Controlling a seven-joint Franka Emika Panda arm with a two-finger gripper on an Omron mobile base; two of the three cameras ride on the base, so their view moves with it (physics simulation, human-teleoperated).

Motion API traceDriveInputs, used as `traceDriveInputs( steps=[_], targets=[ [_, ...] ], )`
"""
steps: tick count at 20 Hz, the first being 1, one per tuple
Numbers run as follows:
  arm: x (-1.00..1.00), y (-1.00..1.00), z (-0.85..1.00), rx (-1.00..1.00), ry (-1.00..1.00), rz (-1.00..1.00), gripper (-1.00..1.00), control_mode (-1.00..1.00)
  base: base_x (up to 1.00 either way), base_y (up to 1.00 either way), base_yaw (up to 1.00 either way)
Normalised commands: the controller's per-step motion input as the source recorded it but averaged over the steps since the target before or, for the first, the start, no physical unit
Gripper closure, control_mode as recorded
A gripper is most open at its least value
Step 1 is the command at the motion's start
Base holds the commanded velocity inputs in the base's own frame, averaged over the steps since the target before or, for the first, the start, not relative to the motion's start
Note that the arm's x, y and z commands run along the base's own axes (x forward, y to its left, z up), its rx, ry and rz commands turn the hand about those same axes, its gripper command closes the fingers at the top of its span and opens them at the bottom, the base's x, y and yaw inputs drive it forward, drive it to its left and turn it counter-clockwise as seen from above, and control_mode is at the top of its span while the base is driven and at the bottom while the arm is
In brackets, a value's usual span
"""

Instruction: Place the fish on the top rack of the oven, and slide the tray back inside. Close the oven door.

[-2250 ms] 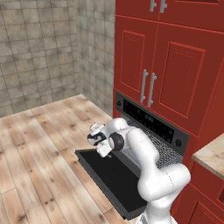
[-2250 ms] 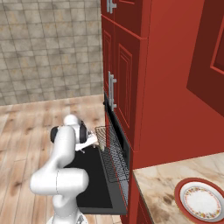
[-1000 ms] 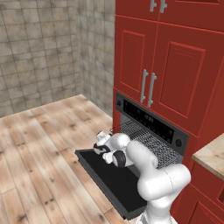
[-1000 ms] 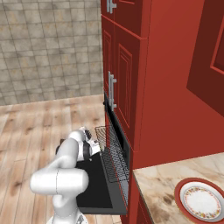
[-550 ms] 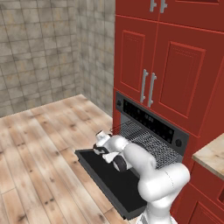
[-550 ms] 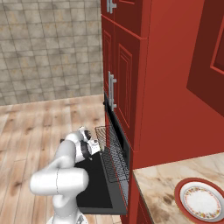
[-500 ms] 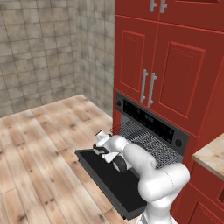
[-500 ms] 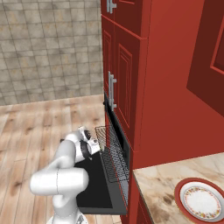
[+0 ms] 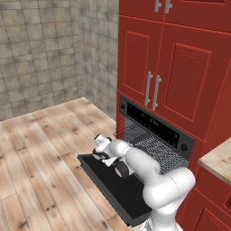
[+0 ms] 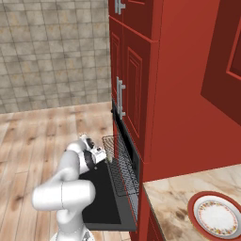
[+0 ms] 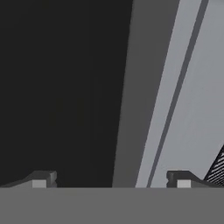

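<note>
1. In the left base view we see the oven [image 9: 155, 135] set into the red cabinets [image 9: 180, 76], with the oven door [image 9: 115, 187] folded down flat so the cavity is reachable. The top rack [image 9: 151, 146] is drawn out over the door, which is how it must sit for something to be laid on it. Our gripper [image 9: 100, 149] is down low, just beside the front corner of the rack; from here we cannot tell its jaws, nor make out the fish.

2. In the right base view the rack [image 10: 121, 162] juts from the oven front above the dropped door [image 10: 101, 197]. The gripper [image 10: 98, 154] sits just off the rack's outer edge. A small pale shape at the rack's near corner may be the fish, but it is too small to say. On the counter [image 10: 179, 207] stands a white plate with red rim [image 10: 217, 217], bare.

3. In the hand view our fingertips [image 11: 41, 178] stand wide apart with nothing between them, facing the dark door panel and grey trim, with rack bars at the right edge. We judge the hand is placed to push the rack in.
</note>
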Motion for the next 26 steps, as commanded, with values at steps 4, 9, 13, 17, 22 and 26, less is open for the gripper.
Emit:
traceDriveInputs(
  steps=[4,9,13,17,22,26],
  targets=[
    [-0.37,0.00,0.00,0.00,-0.28,0.05,-1.00,-1.00,0.00,0.00,0.00],
    [-0.37,-0.13,0.01,0.00,-0.31,0.05,-1.00,-1.00,0.00,0.00,0.00],
    [-0.56,-0.35,0.00,0.02,-0.30,0.03,-1.00,-1.00,0.00,0.00,0.00],
    [-0.68,-0.62,0.00,0.11,-0.27,0.01,-1.00,-1.00,0.00,0.00,0.00],
    [-0.80,-0.85,0.00,0.19,-0.26,0.00,-1.00,-1.00,0.00,0.00,0.00],
    [-0.84,-0.96,0.00,0.24,-0.28,0.02,-1.00,-1.00,0.00,0.00,0.00]
  ],
)
